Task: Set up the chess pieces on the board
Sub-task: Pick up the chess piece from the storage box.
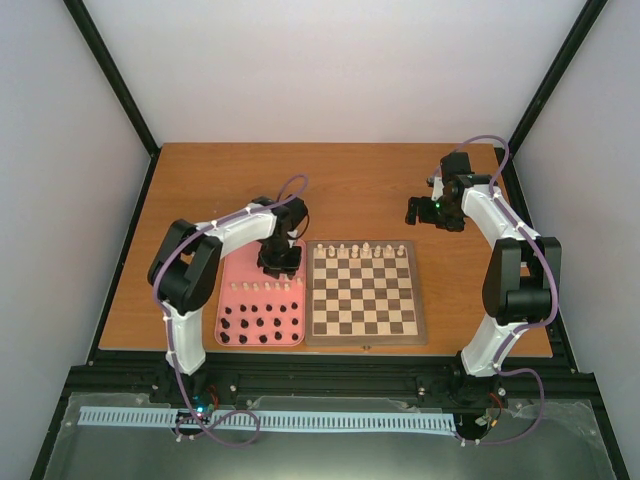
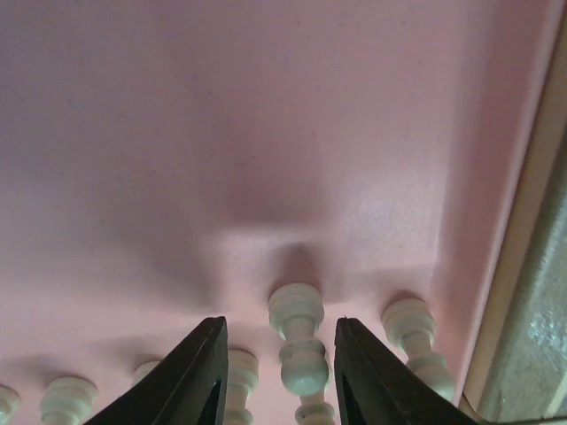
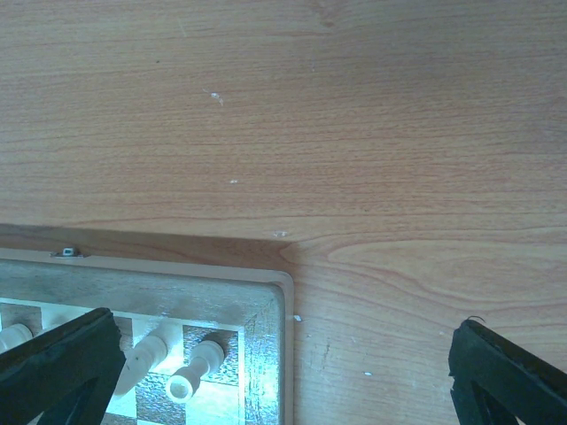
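Note:
My left gripper hangs low over the far end of the pink tray. Its jaws stand open on either side of one upright cream-white pawn, with a gap on both sides. More white pawns stand beside it in a row. The board lies right of the tray, with several white chess pieces along its far row. My right gripper hovers wide open and empty beyond the board's far right corner, where a white rook stands.
Several black pieces fill the near half of the pink tray. The tray's raised right rim runs close beside the left fingers. Bare wooden table lies under the right gripper. Black frame posts stand at the table's back corners.

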You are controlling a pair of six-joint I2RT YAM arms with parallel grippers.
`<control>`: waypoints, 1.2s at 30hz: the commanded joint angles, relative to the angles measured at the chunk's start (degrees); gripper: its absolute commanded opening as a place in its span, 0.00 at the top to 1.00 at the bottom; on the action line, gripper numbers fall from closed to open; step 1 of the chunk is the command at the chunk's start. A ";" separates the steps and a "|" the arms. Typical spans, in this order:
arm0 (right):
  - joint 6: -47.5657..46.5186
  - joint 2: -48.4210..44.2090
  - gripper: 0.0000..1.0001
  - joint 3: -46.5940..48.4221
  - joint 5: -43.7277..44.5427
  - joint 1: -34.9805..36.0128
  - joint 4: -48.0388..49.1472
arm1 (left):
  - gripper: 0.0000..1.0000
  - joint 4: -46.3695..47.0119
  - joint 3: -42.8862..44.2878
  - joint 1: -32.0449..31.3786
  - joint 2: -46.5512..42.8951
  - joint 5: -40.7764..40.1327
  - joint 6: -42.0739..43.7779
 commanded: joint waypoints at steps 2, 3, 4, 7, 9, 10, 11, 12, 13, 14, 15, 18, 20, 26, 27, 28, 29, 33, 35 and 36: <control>-0.55 0.02 0.00 0.05 0.00 -0.43 0.18 | 0.66 1.51 0.97 0.35 1.59 0.82 -0.14; -0.55 -0.05 0.00 0.01 -0.01 -0.43 0.22 | 0.66 1.50 1.08 0.30 1.79 0.81 -0.13; -0.59 0.02 0.00 -0.02 0.04 -0.43 0.21 | 0.67 1.51 1.29 0.29 1.98 0.83 -0.13; -0.47 0.00 0.00 -0.13 0.01 -0.43 0.24 | 0.70 1.27 2.09 0.28 2.32 0.64 -0.13; -0.48 0.03 0.00 -0.12 0.00 -0.43 0.24 | 0.73 1.11 2.57 0.29 2.47 0.45 -0.18; -0.46 0.07 0.00 -0.09 -0.03 -0.43 0.24 | 0.75 0.99 2.72 0.28 2.56 0.38 -0.06; -0.47 0.04 0.00 -0.04 -0.11 -0.39 0.24 | 0.76 0.87 2.81 0.28 2.61 0.35 -0.05; -0.46 0.02 0.00 -0.03 -0.08 -0.43 0.24 | 0.78 0.83 2.91 0.28 2.70 0.31 0.03; -0.46 0.02 0.00 -0.07 -0.06 -0.43 0.24 | 0.81 0.78 2.97 0.33 2.75 0.34 0.11; -0.50 0.02 0.00 -0.04 -0.09 -0.42 0.31 | 0.84 0.73 3.04 0.29 2.71 0.30 0.17; -0.45 0.09 0.00 -0.02 -0.08 -0.44 0.32 | 0.86 0.64 3.08 0.29 2.75 0.29 0.17; -0.37 0.16 0.00 -0.01 -0.23 -0.43 0.33 | 0.87 0.47 3.22 0.29 2.84 0.28 0.22; -0.37 0.15 0.00 0.06 -0.29 -0.43 0.33 | 0.87 0.05 3.43 0.31 2.69 0.28 0.30; -0.37 0.25 0.00 -0.03 -0.18 -0.43 0.42 | 0.87 -3.85 7.18 0.24 0.99 0.03 1.29; -0.38 0.20 0.00 -0.10 -0.19 -0.43 0.46 | 0.87 -4.44 8.06 0.16 0.64 0.37 1.47; -0.37 0.24 0.00 -0.18 -0.17 -0.43 0.50 | 0.86 -5.13 9.19 -0.01 0.31 0.68 1.57; -0.37 0.28 0.00 -0.07 -0.16 -0.43 0.50 | 0.87 -5.91 10.44 -0.36 0.11 0.77 1.62; -0.41 0.28 0.00 0.01 -0.05 -0.42 0.37 | 0.86 -7.98 14.63 -1.97 0.25 1.82 1.35; -0.41 0.21 0.00 0.06 0.01 -0.43 0.33 | 0.86 -8.01 15.66 -3.06 0.78 2.71 0.92; -0.41 0.20 0.00 0.04 -0.01 -0.40 0.33 | 0.86 -7.93 16.00 -3.58 1.14 3.13 0.73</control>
